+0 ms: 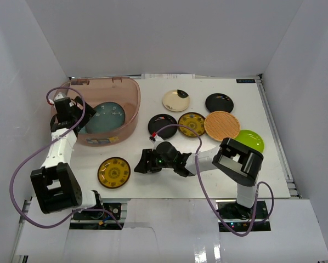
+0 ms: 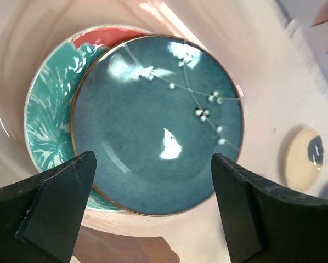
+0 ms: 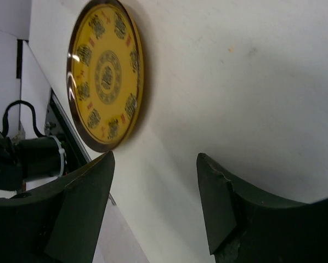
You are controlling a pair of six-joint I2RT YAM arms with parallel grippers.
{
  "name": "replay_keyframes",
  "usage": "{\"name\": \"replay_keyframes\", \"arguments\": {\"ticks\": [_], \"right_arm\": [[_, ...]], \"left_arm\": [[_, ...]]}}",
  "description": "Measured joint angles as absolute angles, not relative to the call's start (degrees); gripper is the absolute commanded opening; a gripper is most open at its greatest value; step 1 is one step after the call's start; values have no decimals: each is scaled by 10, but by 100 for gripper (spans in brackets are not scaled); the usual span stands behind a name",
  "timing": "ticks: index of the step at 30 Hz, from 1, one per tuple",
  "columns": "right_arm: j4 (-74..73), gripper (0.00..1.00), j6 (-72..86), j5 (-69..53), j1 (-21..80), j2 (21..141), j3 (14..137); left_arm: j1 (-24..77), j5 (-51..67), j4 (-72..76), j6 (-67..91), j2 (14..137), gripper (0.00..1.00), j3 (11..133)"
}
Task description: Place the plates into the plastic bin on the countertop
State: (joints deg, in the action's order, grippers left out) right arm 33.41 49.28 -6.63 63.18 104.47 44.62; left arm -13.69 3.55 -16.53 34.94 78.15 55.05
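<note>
The plastic bin [image 1: 135,107] stands at the far left of the countertop [image 1: 208,175]. In it the grey-blue plate [image 1: 108,116] lies on the red-and-teal plate [image 2: 47,118]. My left gripper [image 1: 82,116] hangs open and empty over the bin, above the grey-blue plate's [image 2: 153,109] near edge. My right gripper [image 1: 139,164] is open and empty, low over the countertop, just right of a yellow patterned plate [image 1: 114,172]. In the right wrist view that plate [image 3: 105,74] lies ahead of the open gripper [image 3: 154,155], apart from it.
On the countertop lie a cream plate [image 1: 176,100], two black plates [image 1: 162,125] [image 1: 219,102], a second yellow plate [image 1: 192,124], an orange woven-look plate [image 1: 221,125] and a lime green plate [image 1: 250,140]. White walls stand around.
</note>
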Motion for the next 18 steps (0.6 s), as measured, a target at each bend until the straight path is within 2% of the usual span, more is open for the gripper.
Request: {"name": "replay_keyframes", "arguments": {"ticks": [6,9,10,12,13,15,18], "right_arm": [[385,67,543,-62,647,1127,518],[407,59,567,-62,655,1162,549],[411,48,573,-62,657,1172,558],[416,32,584,-61,661,1192,573],[421,14,593,-61,663,1199,574],[421,8,601,-54,663,1202,566],[430,8,605,-41,663,1173,522]], "left_arm": [[-137,27,-152,349,717,98,531],[-136,24,-148,350,667,98,517],[-135,27,-144,350,651,96,512],[-127,42,-141,349,620,91,504],[-120,52,-141,349,606,89,501],[-95,80,-143,344,578,85,499],[-48,147,-160,330,545,82,499]]}}
